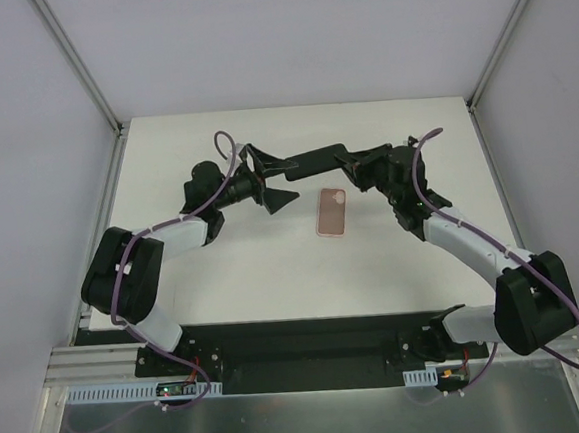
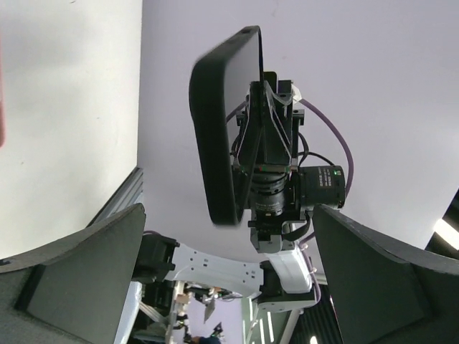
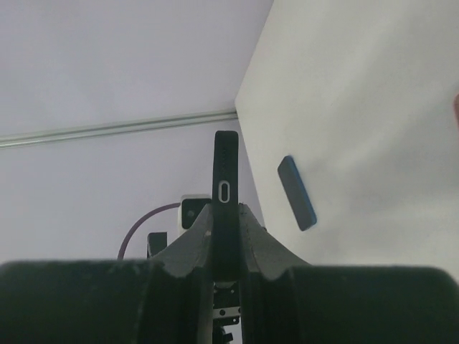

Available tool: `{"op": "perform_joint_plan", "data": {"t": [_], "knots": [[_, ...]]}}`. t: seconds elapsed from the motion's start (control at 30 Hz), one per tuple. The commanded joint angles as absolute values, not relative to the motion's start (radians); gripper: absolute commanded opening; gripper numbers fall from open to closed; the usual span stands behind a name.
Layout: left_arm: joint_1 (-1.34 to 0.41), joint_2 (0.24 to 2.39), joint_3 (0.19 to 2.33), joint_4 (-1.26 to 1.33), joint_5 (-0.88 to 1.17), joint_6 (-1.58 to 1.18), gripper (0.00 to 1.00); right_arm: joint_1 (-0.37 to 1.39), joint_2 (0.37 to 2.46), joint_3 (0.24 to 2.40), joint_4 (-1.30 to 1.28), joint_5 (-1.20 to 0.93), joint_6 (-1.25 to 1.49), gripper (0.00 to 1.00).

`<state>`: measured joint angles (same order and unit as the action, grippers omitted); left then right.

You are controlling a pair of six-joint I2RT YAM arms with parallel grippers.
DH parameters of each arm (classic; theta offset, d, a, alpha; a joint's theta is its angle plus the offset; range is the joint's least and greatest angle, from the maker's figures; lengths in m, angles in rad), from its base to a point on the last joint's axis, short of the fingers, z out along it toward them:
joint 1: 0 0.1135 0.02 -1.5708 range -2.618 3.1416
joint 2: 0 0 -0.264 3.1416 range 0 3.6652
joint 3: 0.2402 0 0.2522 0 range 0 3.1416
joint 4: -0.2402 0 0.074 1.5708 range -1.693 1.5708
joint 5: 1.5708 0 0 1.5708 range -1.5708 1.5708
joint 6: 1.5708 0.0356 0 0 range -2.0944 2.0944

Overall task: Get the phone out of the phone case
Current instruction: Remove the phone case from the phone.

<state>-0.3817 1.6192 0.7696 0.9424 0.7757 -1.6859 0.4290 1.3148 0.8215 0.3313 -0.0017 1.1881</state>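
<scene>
From above, the right pincer (image 1: 353, 159) clamps one end of the phone (image 1: 310, 160), which juts leftward at upper centre, held clear of the surface (image 1: 224, 272). The left pincer (image 1: 271, 176) gapes wide at the phone's free end; whether they touch I cannot tell. The case (image 1: 331, 213) lies flat just below, with bare white all round, well off every edge.

Left wrist: the phone is nearly edge-on at centre, with a pink sliver of case at the left border.

Right wrist: the phone's thin edge stands upright between the jaws, an oval slot on it.
</scene>
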Motion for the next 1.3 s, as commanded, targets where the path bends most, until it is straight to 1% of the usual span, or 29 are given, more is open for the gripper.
{"op": "perform_joint_plan", "data": {"t": [0.0, 0.27, 0.33, 0.37, 0.4, 0.5, 0.53, 0.57, 0.6, 0.63, 0.67, 0.7, 0.8, 0.83, 0.9, 0.93, 0.97, 1.0, 1.1, 1.13, 1.2, 1.23, 1.27], "knots": [[-0.411, 1.626, 0.853, 0.922, 0.759, -1.621, 0.99, 0.433, 1.255, 0.888, 0.374, -0.089, 1.272, 0.01], [-0.422, 1.634, 0.905, 0.905, 0.719, -1.628, 0.99, 0.448, 1.232, 0.902, 0.304, -0.077, 1.256, 0.01], [-0.423, 1.631, 0.920, 0.885, 0.712, -1.615, 0.96, 0.453, 1.233, 0.897, 0.302, -0.071, 1.261, 0.01], [-0.425, 1.629, 0.933, 0.879, 0.712, -1.611, 0.92, 0.456, 1.236, 0.900, 0.301, -0.071, 1.261, 0.01], [-0.425, 1.626, 0.936, 0.871, 0.704, -1.608, 0.83, 0.459, 1.238, 0.902, 0.295, -0.068, 1.262, 0.01], [-0.428, 1.618, 0.937, 0.865, 0.695, -1.605, 0.68, 0.469, 1.244, 0.905, 0.287, -0.063, 1.262, 0.01], [-0.428, 1.612, 0.937, 0.861, 0.693, -1.603, 0.52, 0.471, 1.244, 0.905, 0.287, -0.061, 1.262, 0.02], [-0.428, 1.609, 0.934, 0.856, 0.693, -1.598, 0.45, 0.474, 1.246, 0.902, 0.287, -0.058, 1.266, 0.02], [-0.428, 1.608, 0.934, 0.845, 0.692, -1.595, 0.30, 0.474, 1.246, 0.903, 0.287, -0.058, 1.266, 0.01], [-0.428, 1.606, 0.934, 0.842, 0.695, -1.592, 0.22, 0.474, 1.247, 0.905, 0.287, -0.066, 1.264, 0.01], [-0.428, 1.605, 0.936, 0.842, 0.696, -1.589, 0.10, 0.476, 1.247, 0.907, 0.287, -0.067, 1.262, 0.01], [-0.426, 1.606, 0.937, 0.845, 0.710, -1.589, 0.00, 0.476, 1.249, 0.908, 0.287, -0.071, 1.259, 0.01], [-0.423, 1.611, 0.948, 0.867, 0.732, -1.586, 0.00, 0.474, 1.250, 0.922, 0.291, -0.106, 1.215, 0.01], [-0.420, 1.609, 0.957, 0.870, 0.754, -1.580, 0.00, 0.469, 1.255, 0.931, 0.290, -0.144, 1.189, 0.09], [-0.408, 1.605, 0.966, 0.867, 0.790, -1.556, 0.00, 0.465, 1.253, 0.946, 0.284, -0.178, 1.111, 0.19], [-0.403, 1.598, 0.977, 0.858, 0.829, -1.545, 0.00, 0.462, 1.247, 0.950, 0.282, -0.210, 1.086, 0.34], [-0.390, 1.598, 0.986, 0.848, 0.851, -1.519, 0.00, 0.456, 1.243, 0.950, 0.279, -0.227, 1.036, 0.43], [-0.384, 1.597, 0.994, 0.838, 0.871, -1.505, 0.00, 0.450, 1.230, 0.945, 0.281, -0.245, 1.014, 0.62], [-0.356, 1.598, 1.026, 0.831, 0.971, -1.470, 0.00, 0.425, 1.201, 0.940, 0.279, -0.331, 0.901, 0.77], [-0.351, 1.606, 1.049, 0.830, 1.001, -1.460, 0.00, 0.416, 1.195, 0.939, 0.278, -0.389, 0.872, 0.80], [-0.345, 1.620, 1.077, 0.830, 1.119, -1.431, 0.00, 0.374, 1.195, 0.959, 0.264, -0.472, 0.753, 0.82], [-0.345, 1.637, 1.104, 0.830, 1.156, -1.425, 0.00, 0.356, 1.201, 1.001, 0.238, -0.582, 0.709, 0.82], [-0.345, 1.641, 1.111, 0.851, 1.199, -1.419, 0.00, 0.315, 1.212, 1.024, 0.180, -0.645, 0.651, 0.82]]}}
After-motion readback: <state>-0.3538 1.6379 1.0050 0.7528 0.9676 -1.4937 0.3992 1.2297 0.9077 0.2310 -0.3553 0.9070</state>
